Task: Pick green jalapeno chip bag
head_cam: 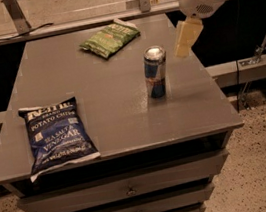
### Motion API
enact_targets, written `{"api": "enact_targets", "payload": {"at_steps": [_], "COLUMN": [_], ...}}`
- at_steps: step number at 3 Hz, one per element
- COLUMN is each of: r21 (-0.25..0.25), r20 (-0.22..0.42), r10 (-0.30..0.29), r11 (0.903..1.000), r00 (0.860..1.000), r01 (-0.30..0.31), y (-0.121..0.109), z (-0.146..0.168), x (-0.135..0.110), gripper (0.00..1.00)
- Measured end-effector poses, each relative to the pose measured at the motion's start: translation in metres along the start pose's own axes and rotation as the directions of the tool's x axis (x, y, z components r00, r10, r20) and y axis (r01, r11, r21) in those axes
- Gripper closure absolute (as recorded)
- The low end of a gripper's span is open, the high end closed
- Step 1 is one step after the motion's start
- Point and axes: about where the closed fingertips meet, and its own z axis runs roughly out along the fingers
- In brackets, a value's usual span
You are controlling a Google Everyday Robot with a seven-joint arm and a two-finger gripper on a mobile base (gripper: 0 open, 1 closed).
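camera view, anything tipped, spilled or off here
Nothing spilled or damaged. Green jalapeno chip bag lies flat, can stands upright; only the blue chip bag reaches the front edge of the table. The gripper hangs up right of the can.

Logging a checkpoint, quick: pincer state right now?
Pincer: open; hangs over the table beside the can, away from the green jalapeno chip bag.

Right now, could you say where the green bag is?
The bag lies near the table's far edge, behind the can; the claw hangs right of the can.
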Motion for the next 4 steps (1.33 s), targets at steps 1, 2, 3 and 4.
{"api": "enact_targets", "payload": {"at_steps": [1,2,3,4], "r21": [0.049,0.064,0.007,-0.07], "r20": [0.018,0.028,0.062,0.113], "r10": [-0.07,-0.113,-0.046,0.078], "r11": [0.9965,0.9918,0.9989,0.995], "r00": [0.997,0.993,0.997,0.991], "r01": [0.069,0.111,0.045,-0.071], "y": [-0.026,-0.044,-0.055,-0.066], "z": [0.038,0.071,0.107,0.129], "x": [-0.016,-0.027,-0.033,-0.044], "gripper": [0.0,0.0,0.0,0.0]}}
